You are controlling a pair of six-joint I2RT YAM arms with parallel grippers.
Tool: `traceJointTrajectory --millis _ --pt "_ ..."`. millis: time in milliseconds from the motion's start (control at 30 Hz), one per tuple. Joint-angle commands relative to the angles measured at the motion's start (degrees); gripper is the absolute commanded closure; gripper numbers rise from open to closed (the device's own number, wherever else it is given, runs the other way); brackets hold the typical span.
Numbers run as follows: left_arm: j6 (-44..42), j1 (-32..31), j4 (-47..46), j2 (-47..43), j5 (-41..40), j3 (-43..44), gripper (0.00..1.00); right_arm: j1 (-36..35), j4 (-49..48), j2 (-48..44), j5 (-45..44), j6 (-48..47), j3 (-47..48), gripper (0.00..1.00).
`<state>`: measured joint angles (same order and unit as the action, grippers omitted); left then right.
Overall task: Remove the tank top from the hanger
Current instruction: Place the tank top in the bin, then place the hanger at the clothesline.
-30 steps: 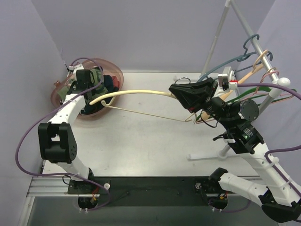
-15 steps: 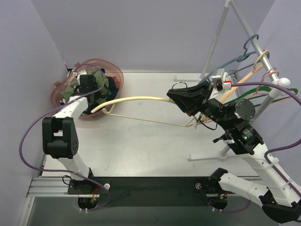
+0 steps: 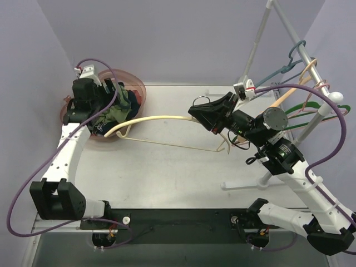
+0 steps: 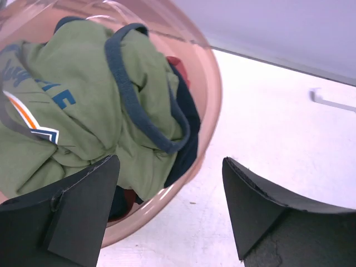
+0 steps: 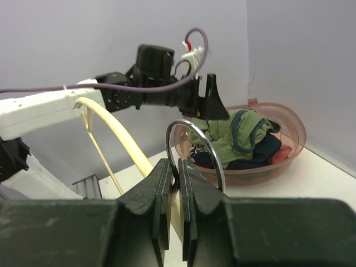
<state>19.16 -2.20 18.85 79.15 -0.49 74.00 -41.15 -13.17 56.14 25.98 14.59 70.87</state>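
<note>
Left pincer (image 4: 169, 167) wide over bowl (image 4: 214, 100), top (image 4: 72, 111) inside. Right pincer (image 5: 175, 164) clamps bare hanger (image 3: 161, 118). Risk: swinging long hanger clips bowl or left arm.

**Right fingers pinched on the hanger's neck**

At 6 o'clock the right gripper (image 5: 178, 164) stands with its two dark fingers pressed together, clamping the hanger (image 5: 119, 136) just below its metal hook (image 5: 189, 121). The hook loops up and curls over toward 3 o'clock. The hanger's cream arm sweeps away from the grip toward 10 o'clock, with a thinner cream bar beneath it.

At 3 o'clock a translucent pink bowl (image 5: 267, 167) sits on the white table (image 5: 328, 183), piled with clothes. The green tank top (image 5: 233, 136), edged in navy, lies on top of them.

The left arm (image 5: 50, 108) reaches in from 9 o'clock, white then black, a purple cable (image 5: 128, 87) along it. Its black tip is just above the bowl's left rim.
</note>
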Motion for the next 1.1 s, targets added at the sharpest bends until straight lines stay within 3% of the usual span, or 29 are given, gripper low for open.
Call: traceJointTrajectory --millis 0,167,233,533,667,733,867,1067 --pt "-5.17 0.18 3.47 -5.58 9.78 2.73 0.16 -0.78 1.11 2.21 0.22 -4.46 5.31 1.00" --pt "-8.52 0.26 -0.48 -15.32 27.70 -1.48 0.17 -1.04 11.84 8.27 3.19 -9.75 11.03 1.00" --pt "-10.53 0.26 -0.31 -17.53 29.57 -1.31 0.18 -1.22 15.86 9.60 4.25 -12.55 12.44 1.00" --pt "-14.50 0.44 2.07 -21.67 55.11 3.53 0.18 -1.22 17.21 15.22 5.40 -14.06 13.59 1.00" --pt "-14.50 0.44 0.23 -23.78 63.66 -0.42 0.21 -1.13 15.81 16.37 5.23 -14.06 13.33 1.00" --pt "-12.75 0.44 -5.47 -25.70 69.53 -5.51 0.21 -1.04 15.10 16.89 3.48 -15.47 13.68 1.00" --pt "-0.99 0.44 -23.22 -28.44 75.28 -14.48 0.21 -1.13 20.28 19.09 3.82 -17.14 18.95 1.00" --pt "-3.16 0.35 -20.53 -26.95 76.52 -15.20 0.23 -1.04 20.90 19.36 4.43 -19.51 21.15 1.00"
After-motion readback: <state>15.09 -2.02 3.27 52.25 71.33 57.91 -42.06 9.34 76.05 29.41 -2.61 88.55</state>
